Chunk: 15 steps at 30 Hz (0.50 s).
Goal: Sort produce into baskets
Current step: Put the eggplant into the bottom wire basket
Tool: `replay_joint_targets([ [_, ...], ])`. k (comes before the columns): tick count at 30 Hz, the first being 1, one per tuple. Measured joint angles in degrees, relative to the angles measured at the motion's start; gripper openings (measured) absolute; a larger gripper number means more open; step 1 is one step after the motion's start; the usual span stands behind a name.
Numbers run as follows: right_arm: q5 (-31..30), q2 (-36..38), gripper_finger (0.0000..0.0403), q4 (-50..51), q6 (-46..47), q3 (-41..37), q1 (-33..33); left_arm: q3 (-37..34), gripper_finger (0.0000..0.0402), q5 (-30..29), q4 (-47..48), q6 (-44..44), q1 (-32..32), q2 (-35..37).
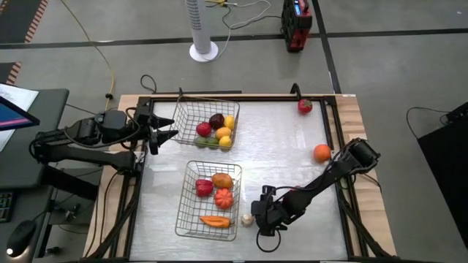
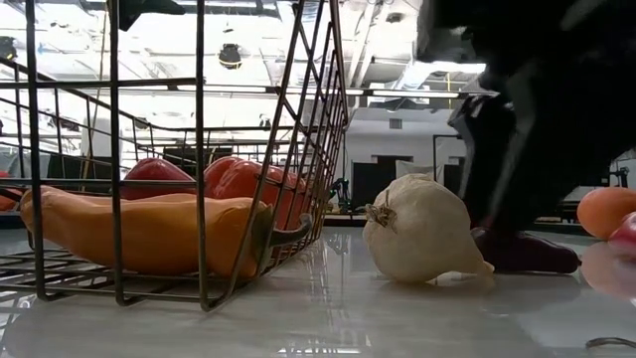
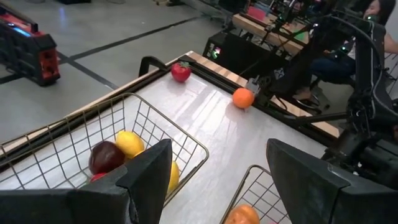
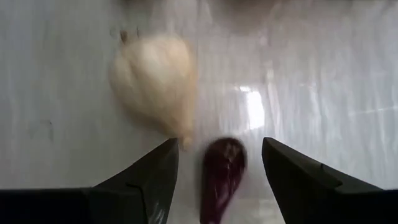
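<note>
Right gripper [image 4: 214, 163] over a dark purple piece, beside two baskets [image 1: 186, 219]

In the low view, the right arm [image 2: 542, 119] is seen only as a dark mass cut off by the top and right edges, and its claw is not made out there. The dark purple piece [image 2: 525, 252] is largely hidden behind the garlic [image 2: 422, 231] and the arm, so its kind cannot be told. In the right wrist view the same piece [image 4: 222, 174] is blurred and cut off by the lower edge. At the right edge of the low view, an orange fruit [image 2: 606, 211] and a red piece [image 2: 626, 237] are cut off. In the high view, the green pieces [image 1: 206, 142] in the far basket [image 1: 183, 117] are too small to be identified.
</note>
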State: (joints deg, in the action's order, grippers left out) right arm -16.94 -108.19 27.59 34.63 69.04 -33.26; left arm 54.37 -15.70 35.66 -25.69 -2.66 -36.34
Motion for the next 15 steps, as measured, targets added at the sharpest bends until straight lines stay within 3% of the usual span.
replay_joint_targets([
  [15,0.71,-1.74,0.0146,0.70,-0.44,-0.02,-0.09,0.00,0.0249,0.02,0.02,1.07,-0.01,0.02],
])
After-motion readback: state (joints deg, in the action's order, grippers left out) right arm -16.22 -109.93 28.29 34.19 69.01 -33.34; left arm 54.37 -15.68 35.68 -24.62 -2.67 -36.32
